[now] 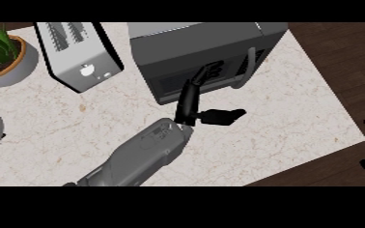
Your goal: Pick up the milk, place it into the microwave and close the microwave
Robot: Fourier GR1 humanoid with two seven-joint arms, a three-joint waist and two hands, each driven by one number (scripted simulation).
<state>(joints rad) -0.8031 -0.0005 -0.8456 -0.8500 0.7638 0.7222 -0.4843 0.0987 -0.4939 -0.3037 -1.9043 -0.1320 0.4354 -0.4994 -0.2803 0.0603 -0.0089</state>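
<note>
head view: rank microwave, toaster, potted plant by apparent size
1. microwave, largest.
2. toaster.
3. potted plant, smallest as seen, but cut off by the left edge, so its rank against the toaster is unsure.

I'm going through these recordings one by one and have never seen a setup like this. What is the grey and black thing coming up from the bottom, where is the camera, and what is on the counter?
The camera sits at the robot's head, looking steeply down at a pale marble counter. The grey tube is a forearm ending in a black hand, the robot's left hand. Its bent fingers reach the front of the dark grey microwave, whose door looks closed, near its grey handle. The hand holds nothing. No milk is visible. To the left stand a silver toaster and a potted green plant. The right hand is out of view.
</note>
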